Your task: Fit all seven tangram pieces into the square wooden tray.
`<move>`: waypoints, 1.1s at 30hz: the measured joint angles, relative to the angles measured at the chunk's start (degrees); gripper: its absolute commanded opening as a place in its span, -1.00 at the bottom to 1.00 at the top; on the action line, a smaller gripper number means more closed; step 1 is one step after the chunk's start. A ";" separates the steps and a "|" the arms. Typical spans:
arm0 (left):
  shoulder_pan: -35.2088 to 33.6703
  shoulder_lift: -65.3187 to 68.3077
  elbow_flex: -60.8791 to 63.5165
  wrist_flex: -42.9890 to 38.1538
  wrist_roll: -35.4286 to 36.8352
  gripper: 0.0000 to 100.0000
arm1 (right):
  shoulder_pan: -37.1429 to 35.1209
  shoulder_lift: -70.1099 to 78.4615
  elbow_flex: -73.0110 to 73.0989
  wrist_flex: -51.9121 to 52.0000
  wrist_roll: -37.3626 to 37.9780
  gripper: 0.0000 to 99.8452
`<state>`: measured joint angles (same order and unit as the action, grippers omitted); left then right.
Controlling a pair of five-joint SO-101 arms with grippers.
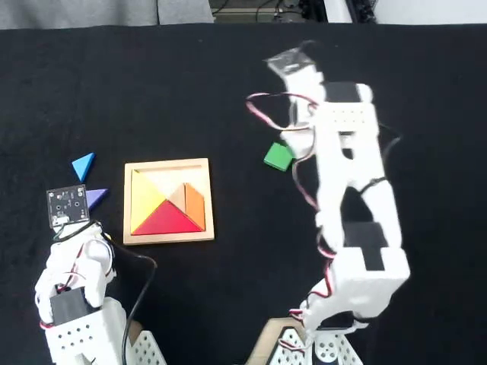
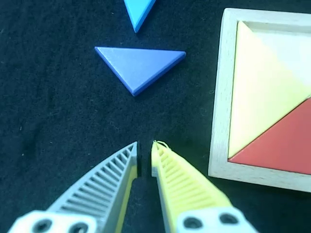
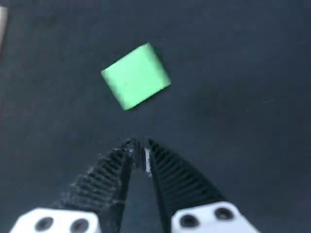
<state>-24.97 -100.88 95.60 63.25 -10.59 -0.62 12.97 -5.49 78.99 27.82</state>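
At the bench's (image 1: 228, 76) left, the light-blue triangle (image 1: 83, 165) and dark-blue triangle (image 1: 97, 198) lie before the left end effector (image 2: 145, 148), slightly open and empty. The part-filled tray (image 1: 167, 162) sits beside them; the green square (image 1: 278, 157) lies near the closed, empty right end effector (image 3: 139, 145).

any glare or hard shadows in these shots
High view: the right arm's white shell bright against the black cloth, no hard shadows; left wrist view: blue triangle evenly lit, glare on the yellow piece and tray floor; right wrist view: green square evenly lit, no shadow visible.
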 measured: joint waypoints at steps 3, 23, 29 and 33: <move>0.00 0.00 0.00 -0.70 0.00 -0.87 | 0.70 2.81 0.18 -3.08 3.43 -0.93; 0.79 0.00 0.09 -0.88 0.00 -0.87 | -6.59 23.47 -17.67 5.98 21.54 -0.31; 1.05 0.00 0.09 -0.88 0.00 -0.87 | -6.51 32.18 -23.65 5.80 22.68 -0.31; 1.05 0.00 0.09 -0.88 0.00 -0.87 | -6.51 35.34 -27.60 5.98 22.77 -0.34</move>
<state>-23.91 -100.88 95.69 62.37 -10.59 -7.12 48.31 -33.10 84.97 50.59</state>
